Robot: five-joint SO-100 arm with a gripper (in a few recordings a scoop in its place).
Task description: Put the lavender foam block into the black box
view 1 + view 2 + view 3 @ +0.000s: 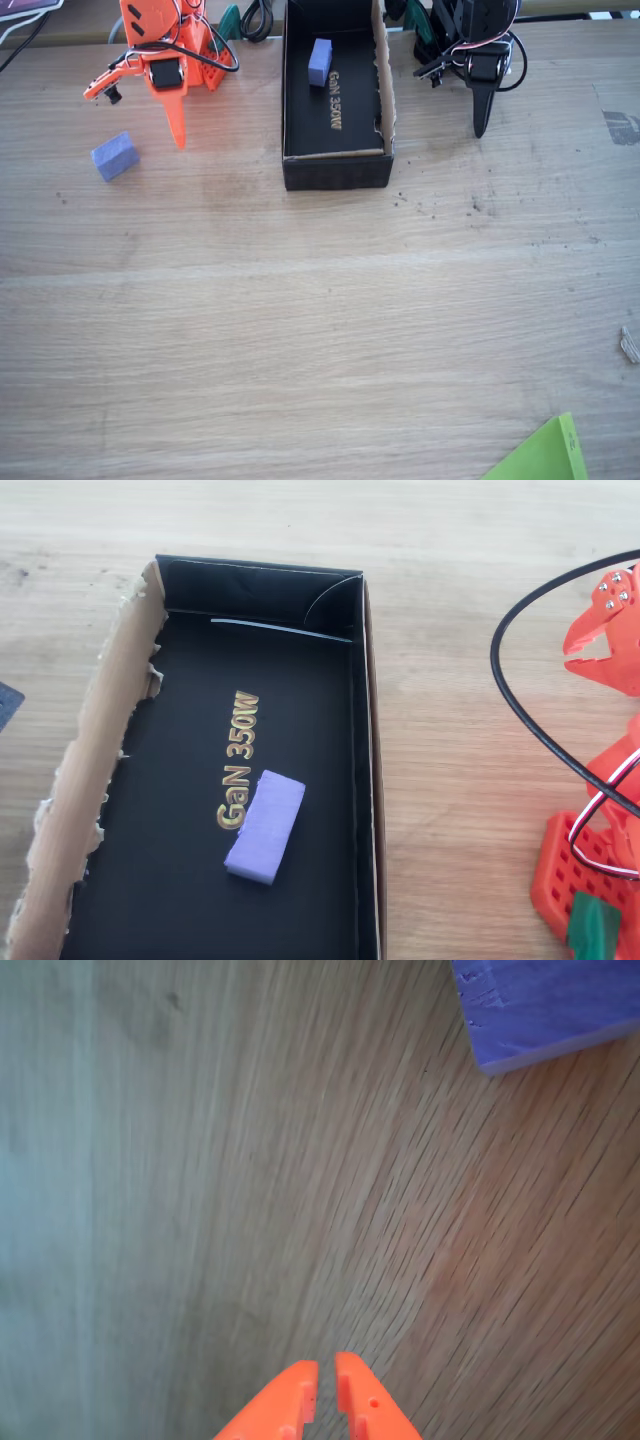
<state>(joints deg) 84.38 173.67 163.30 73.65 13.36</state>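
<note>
The big wooden counter is lying under everything, and the orange jaws are pointing down at it in the fixed view, near its far edge. To the right of the jaws in that view, well apart from them, the black box is sitting on the counter with its open side up. One long side of the box is showing torn brown cardboard. In the overhead view the black box is showing gold letters, "GaN 350W", on its floor. A long thin purple block is lying inside the box, and in the overhead view this long thin purple block is resting right next to the gold letters, touching the end of them. The lavender foam block is sitting on the bare counter, outside the box, near the jaws, to their left and a bit lower in the fixed view, not touching them. In the wrist view the jaws are pressing almost together, with just a thin crack between the two orange tips, and they are pinching nothing. There the lavender foam block is peeking in ahead of the jaws and off to the right, well apart from the tips.
</note>
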